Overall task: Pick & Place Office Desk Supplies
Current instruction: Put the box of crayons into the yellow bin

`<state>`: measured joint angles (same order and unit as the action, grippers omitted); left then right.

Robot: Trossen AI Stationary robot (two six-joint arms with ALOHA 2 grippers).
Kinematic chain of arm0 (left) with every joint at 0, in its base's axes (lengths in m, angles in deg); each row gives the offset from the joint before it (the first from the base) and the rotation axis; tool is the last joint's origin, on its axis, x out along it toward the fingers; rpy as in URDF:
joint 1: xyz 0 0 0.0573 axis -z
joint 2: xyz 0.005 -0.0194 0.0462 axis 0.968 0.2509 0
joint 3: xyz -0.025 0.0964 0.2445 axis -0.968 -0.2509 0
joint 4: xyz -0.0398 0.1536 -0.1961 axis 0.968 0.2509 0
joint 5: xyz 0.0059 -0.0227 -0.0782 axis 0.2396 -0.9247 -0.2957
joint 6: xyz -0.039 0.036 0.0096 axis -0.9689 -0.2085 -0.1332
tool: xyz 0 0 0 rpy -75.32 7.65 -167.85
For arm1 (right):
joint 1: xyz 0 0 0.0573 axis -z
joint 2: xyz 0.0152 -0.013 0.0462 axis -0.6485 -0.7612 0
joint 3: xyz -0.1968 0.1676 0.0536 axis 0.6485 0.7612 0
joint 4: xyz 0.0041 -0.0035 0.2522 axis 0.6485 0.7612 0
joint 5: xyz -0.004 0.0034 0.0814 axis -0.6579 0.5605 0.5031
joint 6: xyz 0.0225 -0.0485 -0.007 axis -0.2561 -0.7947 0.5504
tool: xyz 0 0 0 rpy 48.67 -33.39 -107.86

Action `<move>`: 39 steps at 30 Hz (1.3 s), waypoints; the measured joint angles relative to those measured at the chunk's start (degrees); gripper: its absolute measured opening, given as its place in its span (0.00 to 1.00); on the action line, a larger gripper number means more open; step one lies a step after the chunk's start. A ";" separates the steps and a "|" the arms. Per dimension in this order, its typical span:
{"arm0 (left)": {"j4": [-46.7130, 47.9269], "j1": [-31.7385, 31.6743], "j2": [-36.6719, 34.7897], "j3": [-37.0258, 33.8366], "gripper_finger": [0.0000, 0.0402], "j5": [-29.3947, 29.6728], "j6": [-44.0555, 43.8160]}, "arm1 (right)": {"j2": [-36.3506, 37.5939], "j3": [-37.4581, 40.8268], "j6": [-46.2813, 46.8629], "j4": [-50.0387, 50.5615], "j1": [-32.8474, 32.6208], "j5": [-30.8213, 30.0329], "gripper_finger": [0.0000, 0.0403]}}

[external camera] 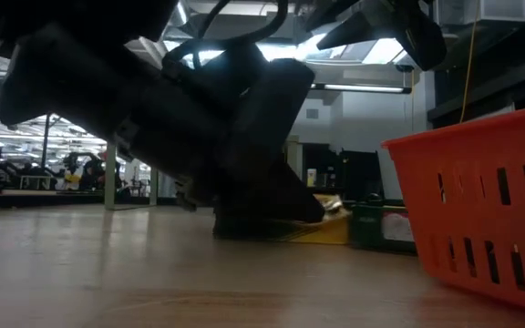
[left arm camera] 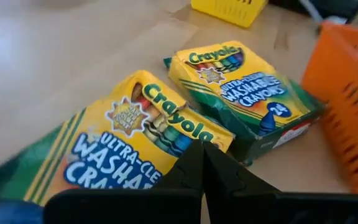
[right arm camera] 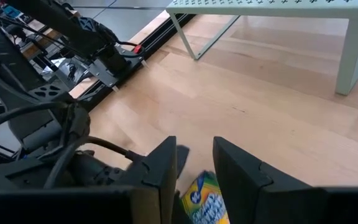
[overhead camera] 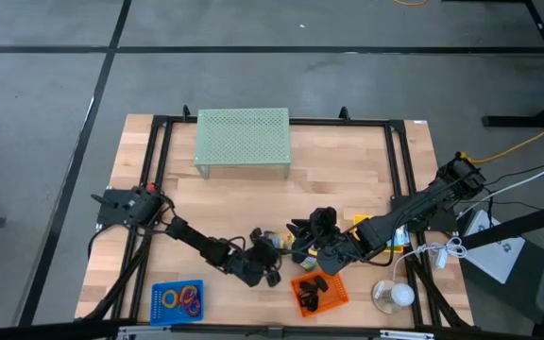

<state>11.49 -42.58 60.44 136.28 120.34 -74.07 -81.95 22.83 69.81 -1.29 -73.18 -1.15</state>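
High view first: wooden slatted table (overhead camera: 348, 170) with black frame rails, pale green perforated metal riser (overhead camera: 243, 142) at the back edge, orange slotted plastic basket (overhead camera: 319, 292) and blue plastic tray (overhead camera: 177, 301) at the front edge — the tray holding purple, orange and yellow rings (overhead camera: 189, 298), the basket holding small black clips (overhead camera: 313, 287).

Both dark arms reaching in toward the middle near the front edge. Left gripper (overhead camera: 270, 275) pressed together, tips shut with nothing between them, poised right over the nearer yellow-and-green cardboard crayon box (left arm camera: 114, 149) in the left wrist view. Second crayon box (left arm camera: 244, 93) lying flat just beside the first, its far end near the orange basket. Right gripper (right arm camera: 193, 177) partly spread, fingers high above the table with nothing between them, a crayon box edge beyond and below; not touching it.

Likely handling: light, fairly stiff cardboard with a glossy face — apt to slide on wood, apt to dent if squeezed hard. Best taken across the narrow width, on the long side faces, near the middle.

In the way: the two boxes close together, the basket wall alongside, and the two grippers crowding one spot. Small yellow plastic basket (left arm camera: 229, 11) farther off, well apart.
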 joint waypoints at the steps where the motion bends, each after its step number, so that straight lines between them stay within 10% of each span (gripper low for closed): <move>1: -1.19 0.12 1.22 -0.01 0.00 -0.79 -1.19 | 0.00 0.00 0.00 -0.09 0.00 0.00 0.27; 22: -9.46 1.04 8.27 0.19 0.00 -0.52 0.27 | -0.02 0.00 -0.17 -0.22 0.02 0.19 0.27; 39: -10.02 0.72 8.38 0.19 0.00 -0.51 0.75 | -0.94 -0.09 -12.72 3.23 -0.26 19.16 0.45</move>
<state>1.47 -41.87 68.82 136.47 119.83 -73.31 -82.89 22.73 57.09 1.94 -73.44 18.01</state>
